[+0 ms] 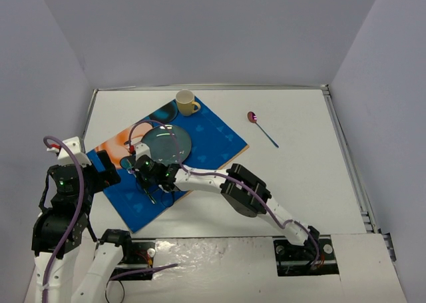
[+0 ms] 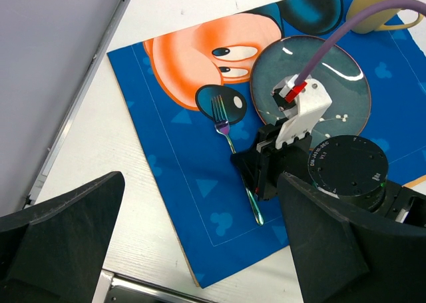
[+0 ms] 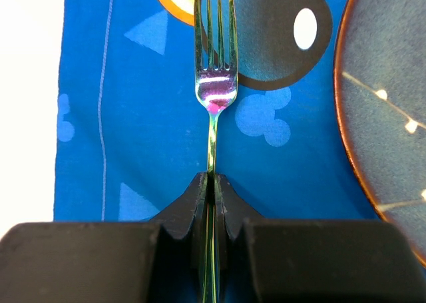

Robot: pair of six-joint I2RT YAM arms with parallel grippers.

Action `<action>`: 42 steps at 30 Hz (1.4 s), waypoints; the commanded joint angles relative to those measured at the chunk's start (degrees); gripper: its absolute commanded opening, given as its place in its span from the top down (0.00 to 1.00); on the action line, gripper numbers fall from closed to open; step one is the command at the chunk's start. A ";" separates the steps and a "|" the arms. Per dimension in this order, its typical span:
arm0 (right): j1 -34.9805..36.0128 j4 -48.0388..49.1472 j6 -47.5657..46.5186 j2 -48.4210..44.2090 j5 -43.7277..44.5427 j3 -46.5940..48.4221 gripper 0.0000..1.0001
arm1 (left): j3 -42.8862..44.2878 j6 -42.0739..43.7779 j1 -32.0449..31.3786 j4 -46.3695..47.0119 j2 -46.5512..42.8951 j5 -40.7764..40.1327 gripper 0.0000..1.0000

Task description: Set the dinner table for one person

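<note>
"Right wrist view first: what do the right fingers (image 3: pixel 212 186) have?"

"They are pressed together on the handle of the fork (image 3: pixel 214 83), with no gap showing. The tines point away from the camera. The fork sits low over the placemat (image 3: pixel 133 150), just beside the plate (image 3: pixel 386 116). I cannot tell whether it already touches the mat."

"So which step is this?"

"I'd say laying the fork to one side of the plate. The next move calls for parting those fingers and lifting straight off, so the slim handle isn't dragged askew. After that, the mug probably needs moving. The spoon lies well apart from the placemat, on bare counter (image 1: pixel 306 156)."

"And the other arm?"

"The left fingers (image 2: pixel 200 203) are spread wide and hold nothing. They hang above the left corner of the placemat."

"Where's the counter in all this?"

"Under everything. It is a broad, flat, white rectangle with a thin metal rim, and the placemat lies on it at an angle."

"Materials?"

"The fork is polished metal with a rainbow sheen, purple at the neck, and has four narrow tines. It looks slippery. The plate is round, glazed dark blue-grey, with a coppery rim and pale speckles. The placemat is flat, blue and cartoon-printed. A cream mug (image 1: pixel 186 103) with a handle stands at its far corner."
</note>
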 commanded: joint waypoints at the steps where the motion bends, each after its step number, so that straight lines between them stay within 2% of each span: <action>1: 0.61 3.08 0.15 -0.63 0.38 3.20 1.00 | 0.70 0.98 -0.39 3.15 0.59 -0.32 0.03; 9: 0.61 3.32 0.41 -0.79 0.47 3.21 0.81 | 0.88 0.98 -0.39 3.13 0.58 -0.32 0.03; 12: 0.61 3.24 0.41 -1.37 0.12 3.12 0.68 | 0.89 0.89 -0.39 3.14 0.59 -0.23 0.03; 14: 0.45 2.86 -0.05 -2.89 0.19 2.81 0.65 | 1.19 0.82 -0.39 3.06 0.67 -0.15 0.03; 20: -0.44 2.17 -4.39 -12.40 2.09 -2.23 0.49 | 3.44 0.77 -0.39 3.08 1.21 0.03 0.03; 27: -4.55 0.66 -10.05 -25.97 3.05 -12.51 0.41 | 4.31 2.18 -0.39 4.42 1.73 0.61 0.03; 32: -13.66 -0.94 -12.65 -34.87 -1.44 -21.63 0.39 | 1.72 4.24 -0.47 8.10 1.48 2.08 0.03; 38: -32.15 -2.68 -17.77 -41.82 -9.50 -30.98 0.38 | -3.48 5.32 -0.66 12.59 -0.14 3.37 0.03; 42: -42.34 -6.06 -23.28 -41.85 -11.49 -32.70 0.38 | -7.43 6.30 -0.83 14.52 -2.32 3.11 0.03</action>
